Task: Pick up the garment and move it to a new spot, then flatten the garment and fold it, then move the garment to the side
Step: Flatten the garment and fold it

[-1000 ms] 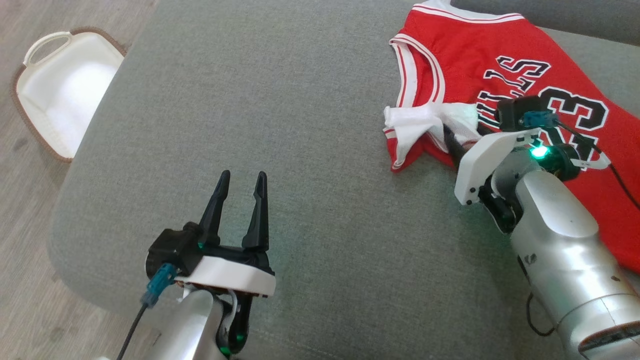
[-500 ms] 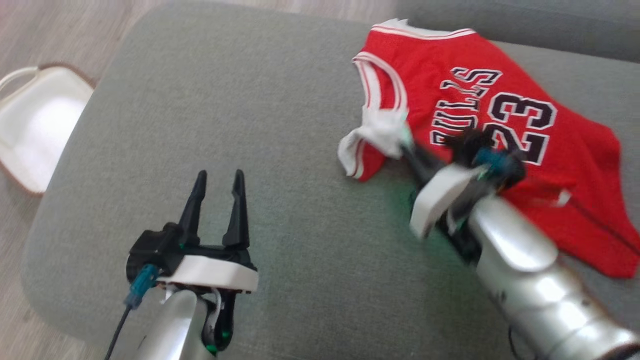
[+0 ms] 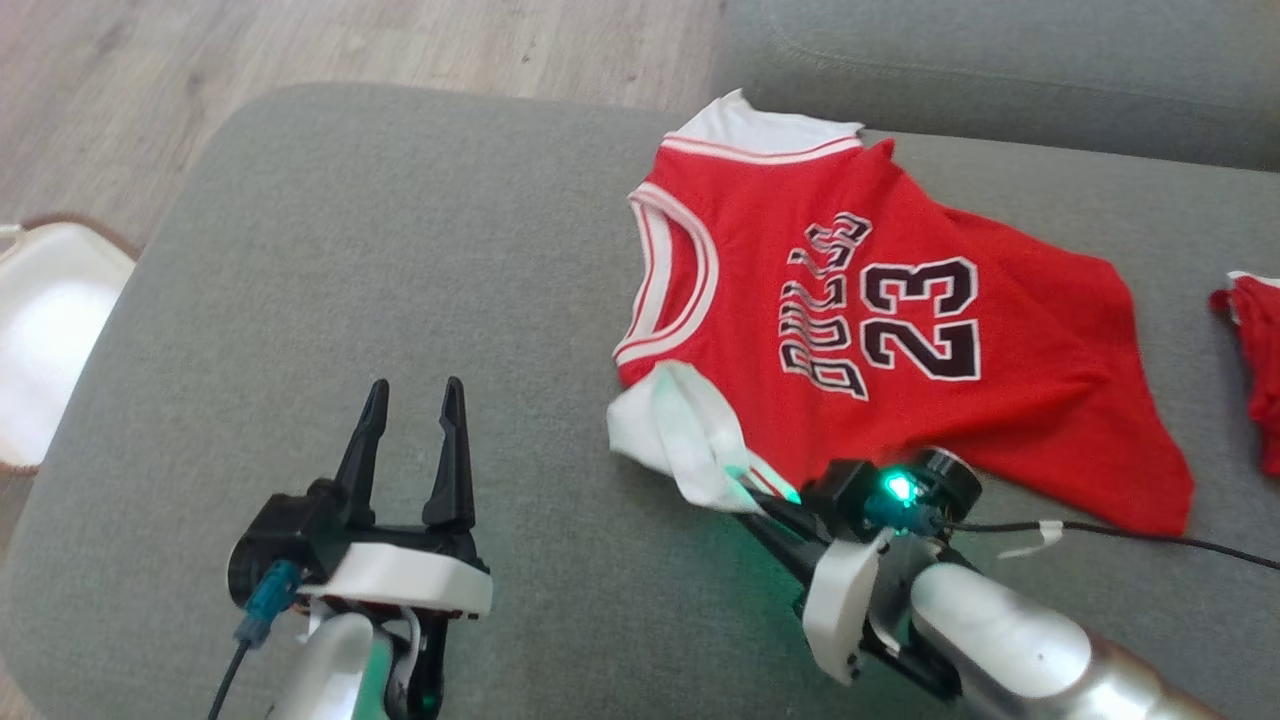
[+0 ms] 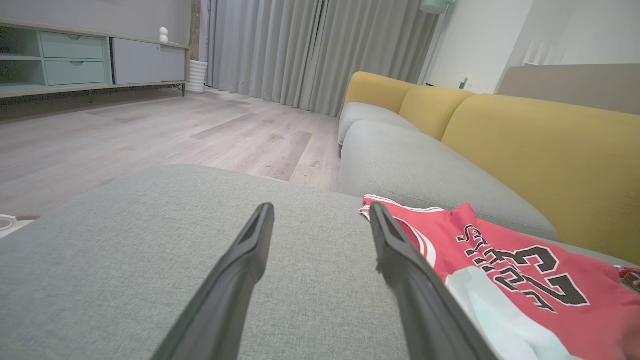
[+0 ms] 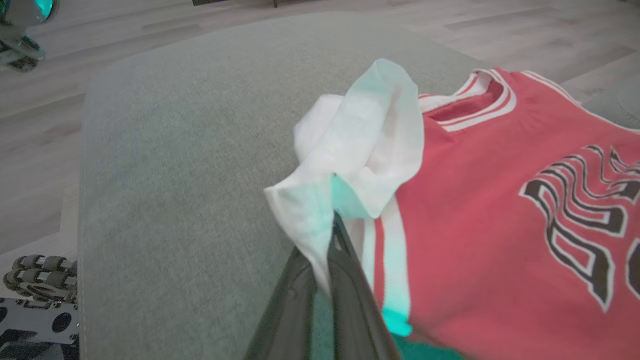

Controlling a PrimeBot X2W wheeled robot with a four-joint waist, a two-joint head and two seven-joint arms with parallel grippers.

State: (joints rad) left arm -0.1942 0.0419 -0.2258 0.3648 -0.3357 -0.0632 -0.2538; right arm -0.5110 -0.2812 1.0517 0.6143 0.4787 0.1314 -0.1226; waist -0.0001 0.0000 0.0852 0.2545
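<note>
On the grey sofa [image 3: 400, 250] lay a red shirt [image 3: 1020, 340] with 23 on it, spread out toward the right side. The right gripper [image 3: 748, 495] was clenched on the shirt's white sleeve [image 3: 680, 430], which was bunched up. The left gripper [image 3: 415, 400] hung spread wide over bare sofa, well apart from the shirt, holding nothing.

The right end effector [image 3: 755, 498] hides part of the jersey [image 3: 900, 300]; the left edge cuts off the white basket [image 3: 45, 330].
</note>
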